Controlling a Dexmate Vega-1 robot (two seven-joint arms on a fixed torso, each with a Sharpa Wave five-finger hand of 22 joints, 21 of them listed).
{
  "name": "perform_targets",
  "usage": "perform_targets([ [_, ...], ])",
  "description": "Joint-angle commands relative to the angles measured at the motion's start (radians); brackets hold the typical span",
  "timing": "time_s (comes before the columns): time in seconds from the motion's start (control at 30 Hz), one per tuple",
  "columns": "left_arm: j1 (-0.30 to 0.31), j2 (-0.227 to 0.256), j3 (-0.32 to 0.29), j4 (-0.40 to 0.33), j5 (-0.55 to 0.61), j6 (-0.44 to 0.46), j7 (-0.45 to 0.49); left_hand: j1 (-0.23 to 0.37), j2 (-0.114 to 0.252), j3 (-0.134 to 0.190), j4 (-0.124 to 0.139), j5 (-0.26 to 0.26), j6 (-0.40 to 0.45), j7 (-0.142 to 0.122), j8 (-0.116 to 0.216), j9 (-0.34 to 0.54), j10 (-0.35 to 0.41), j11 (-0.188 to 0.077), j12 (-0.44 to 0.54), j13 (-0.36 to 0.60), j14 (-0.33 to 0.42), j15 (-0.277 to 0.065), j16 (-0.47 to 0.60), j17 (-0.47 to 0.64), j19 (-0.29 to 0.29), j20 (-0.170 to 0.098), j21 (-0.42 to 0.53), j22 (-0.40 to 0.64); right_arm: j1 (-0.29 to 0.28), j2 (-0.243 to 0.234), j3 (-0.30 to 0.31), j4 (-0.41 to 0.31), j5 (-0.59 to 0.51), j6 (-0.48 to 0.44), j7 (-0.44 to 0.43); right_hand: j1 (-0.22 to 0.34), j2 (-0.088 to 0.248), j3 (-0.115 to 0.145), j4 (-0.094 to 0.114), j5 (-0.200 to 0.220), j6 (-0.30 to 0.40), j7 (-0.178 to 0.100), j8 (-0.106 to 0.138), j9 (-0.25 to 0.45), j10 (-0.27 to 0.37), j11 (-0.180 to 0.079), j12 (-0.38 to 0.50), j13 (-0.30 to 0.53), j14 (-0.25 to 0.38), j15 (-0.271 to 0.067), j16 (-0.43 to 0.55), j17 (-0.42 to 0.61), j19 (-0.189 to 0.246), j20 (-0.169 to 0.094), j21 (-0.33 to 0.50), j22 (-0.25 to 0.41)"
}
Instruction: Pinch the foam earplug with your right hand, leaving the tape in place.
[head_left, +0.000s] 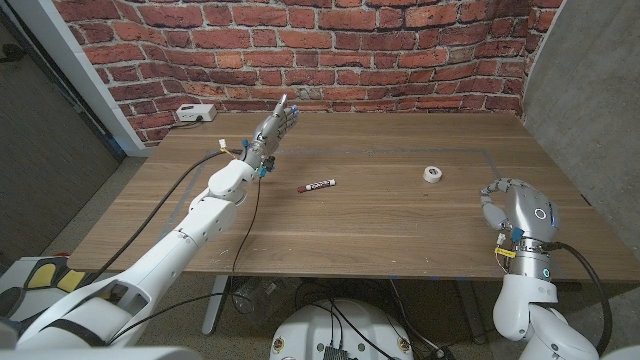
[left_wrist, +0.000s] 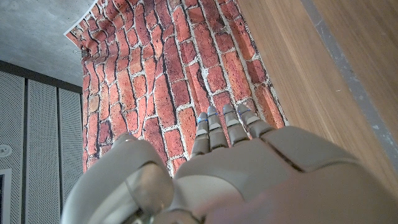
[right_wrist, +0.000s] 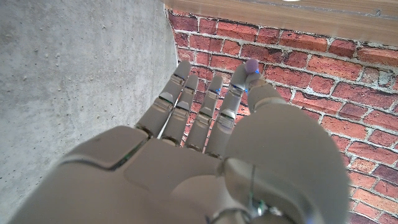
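Wooden table (head_left: 380, 225) is spreading across the head view, and your right hand (head_left: 508, 208) is sitting at the lower right of the frame near the table's right edge, fingers loosely curled and holding the foam earplug. In the right wrist view those fingers (right_wrist: 186, 106) are reaching out straight, slightly apart. Your left hand (head_left: 274, 127) is hanging raised at upper centre-left, fingers extended together, empty. A roll of white tape (head_left: 431, 175) is lying right of centre, well apart from your right hand. Near the middle a small dark red and white cylinder (head_left: 318, 185) is lying on its side. A white box (head_left: 195, 113) is sitting at the table's upper left corner.
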Motion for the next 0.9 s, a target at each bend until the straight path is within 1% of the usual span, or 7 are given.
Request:
perform_targets([
  [0.03, -0.014, -0.009, 0.005, 0.018, 0.0, 0.0, -0.006, -0.003, 0.007, -0.004, 0.0, -0.002, 0.008, 0.001, -0.002, 0.004, 0.004, -0.003, 0.0, 0.002, 0.006, 0.003, -0.002, 0.005, 0.011, 0.001, -0.004, 0.002, 0.008, 0.019, 0.005, 0.006, -0.023, 0.005, 0.023, -0.007, 0.009, 0.003, 0.005, 0.013, -0.001, -0.005, 0.012, 0.01, 0.011, -0.003, 0.003, 0.005, 0.012, -0.077, -0.002, 0.003, 0.006, -0.075, 0.004, 0.005],
  [0.1, -0.016, -0.011, 0.007, 0.024, -0.001, -0.001, -0.01, -0.003, 0.007, -0.005, 0.0, -0.002, 0.008, 0.001, -0.002, 0.004, 0.005, -0.001, 0.001, 0.002, 0.007, 0.002, -0.001, 0.005, 0.011, 0.0, -0.004, 0.002, 0.009, 0.02, 0.004, 0.007, -0.029, 0.004, 0.023, -0.01, 0.01, 0.004, 0.006, 0.014, -0.002, -0.005, 0.016, 0.014, 0.011, -0.003, 0.003, 0.007, 0.012, -0.076, -0.003, 0.003, 0.006, -0.075, 0.004, 0.005],
  [0.13, -0.017, -0.012, 0.007, 0.027, -0.001, -0.002, -0.011, -0.003, 0.007, -0.005, 0.0, -0.002, 0.009, 0.001, -0.002, 0.004, 0.004, -0.001, 0.0, 0.002, 0.006, 0.003, -0.002, 0.005, 0.011, 0.0, -0.004, 0.002, 0.01, 0.024, 0.003, 0.007, -0.031, 0.001, 0.024, -0.012, 0.01, 0.004, 0.006, 0.015, -0.007, -0.01, 0.017, 0.018, 0.012, -0.003, 0.002, 0.008, 0.013, -0.076, -0.003, 0.003, 0.006, -0.075, 0.004, 0.005],
  [0.23, -0.022, -0.016, 0.009, 0.037, -0.002, -0.002, -0.015, -0.002, 0.007, -0.006, 0.0, -0.003, 0.009, 0.001, -0.002, 0.004, 0.004, -0.002, 0.0, 0.002, 0.007, 0.004, -0.001, 0.005, 0.011, 0.0, -0.005, 0.002, 0.012, 0.031, 0.002, 0.008, -0.035, -0.006, 0.025, -0.014, 0.01, 0.004, 0.006, 0.017, -0.01, -0.014, 0.021, 0.024, 0.012, -0.005, 0.002, 0.009, 0.013, -0.076, -0.004, 0.003, 0.006, -0.075, 0.004, 0.005],
  [0.4, -0.025, -0.019, 0.01, 0.043, -0.003, -0.003, -0.016, -0.002, 0.008, -0.006, 0.0, -0.003, 0.008, 0.002, -0.002, 0.004, 0.004, -0.001, 0.0, 0.002, 0.006, 0.003, -0.002, 0.005, 0.011, 0.0, -0.006, 0.002, 0.011, 0.029, 0.004, 0.01, -0.041, -0.001, 0.028, -0.017, 0.009, 0.006, 0.005, 0.019, -0.012, -0.019, 0.028, 0.032, 0.01, -0.004, 0.0, 0.011, 0.013, -0.073, -0.006, 0.003, 0.006, -0.074, 0.004, 0.005],
  [0.57, -0.03, -0.022, 0.012, 0.054, -0.005, -0.002, -0.021, -0.002, 0.008, -0.007, 0.0, -0.003, 0.008, 0.001, -0.003, 0.004, 0.004, -0.002, 0.0, 0.002, 0.006, 0.003, -0.002, 0.005, 0.011, 0.0, -0.007, 0.002, 0.005, 0.002, 0.003, 0.007, -0.049, -0.002, 0.063, -0.017, 0.005, 0.007, 0.001, 0.02, -0.014, -0.028, 0.036, 0.041, 0.005, -0.005, -0.003, 0.014, 0.011, -0.07, -0.009, 0.003, 0.001, -0.068, 0.002, 0.004],
  [0.9, -0.025, -0.021, 0.008, 0.052, -0.006, -0.003, -0.016, -0.001, 0.009, -0.009, 0.0, -0.003, 0.008, 0.001, -0.003, 0.004, 0.003, -0.003, -0.001, 0.002, 0.006, 0.003, -0.002, 0.005, 0.012, 0.0, -0.009, 0.002, 0.017, -0.015, -0.024, 0.024, -0.055, -0.029, 0.112, -0.018, -0.004, 0.01, -0.008, 0.021, -0.015, -0.039, 0.049, 0.055, -0.001, -0.006, -0.007, 0.017, 0.002, -0.062, -0.014, 0.004, -0.008, -0.065, -0.002, 0.004],
])
